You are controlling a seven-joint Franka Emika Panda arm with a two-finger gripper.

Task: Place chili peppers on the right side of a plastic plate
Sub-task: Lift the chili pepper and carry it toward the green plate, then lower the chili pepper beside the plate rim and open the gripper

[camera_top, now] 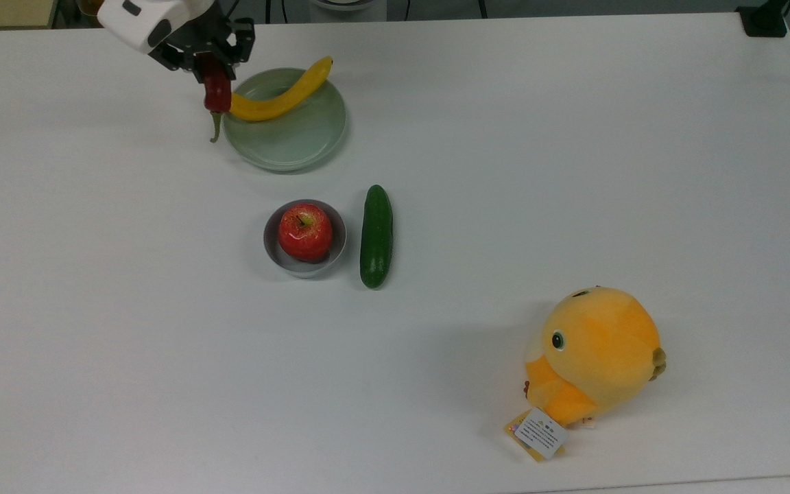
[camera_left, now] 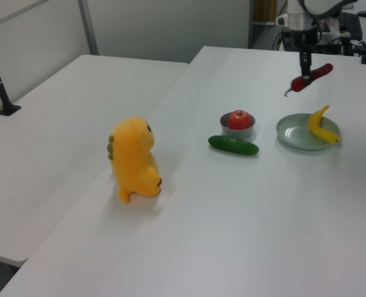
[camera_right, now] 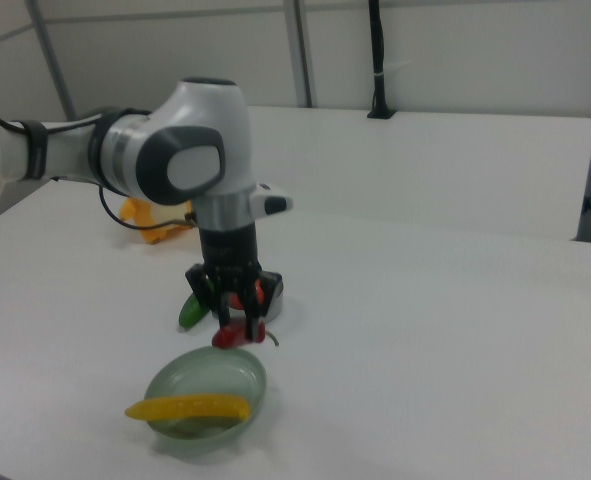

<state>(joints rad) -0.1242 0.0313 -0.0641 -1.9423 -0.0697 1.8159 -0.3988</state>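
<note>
Carry step: your tool (camera_top: 214, 68) clenched on long dark-red glossy chili (camera_top: 217, 92), airborne by pale mint-green round plastic plate (camera_top: 299, 140), top view's left rim. Next: lower to bench, let go.

We see a white surface (camera_top: 573, 137) carrying a mint-green plate (camera_top: 292, 140), a small grey bowl (camera_top: 278, 255) with a cucumber (camera_top: 376, 235) just beside it, and an orange plush toy (camera_top: 594, 357) well apart from them.
</note>
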